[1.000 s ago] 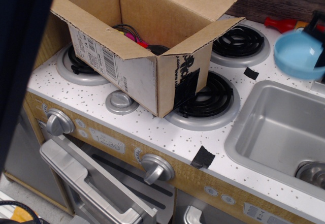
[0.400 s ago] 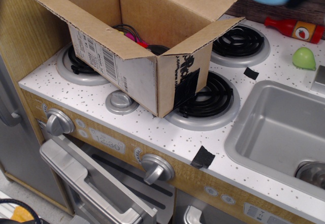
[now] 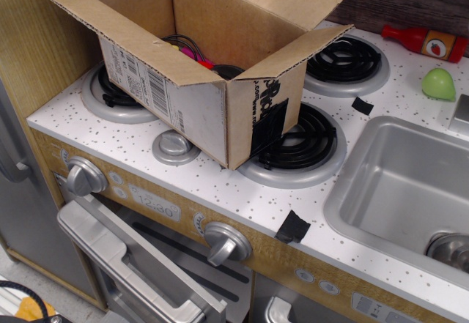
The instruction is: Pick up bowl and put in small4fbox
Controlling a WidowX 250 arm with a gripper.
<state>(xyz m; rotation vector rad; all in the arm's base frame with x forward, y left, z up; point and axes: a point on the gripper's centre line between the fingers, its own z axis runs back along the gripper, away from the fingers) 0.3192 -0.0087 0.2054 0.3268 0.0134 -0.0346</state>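
The small4fbox is a brown cardboard box with its four flaps open. It stands on the toy stove top over the left burners. A white barcode label and black tape show on its sides. Dark and pink items lie inside it. The light-blue bowl is out of view. My gripper is out of view as well.
A red ketchup bottle and a small green rounded object lie at the back right. A steel sink is at the right. Black burners sit beside the box. Oven knobs line the front.
The bowl, held at the right a second ago, rose to the top edge of the picture and then left the view with the gripper. The dark shape at the left is gone.
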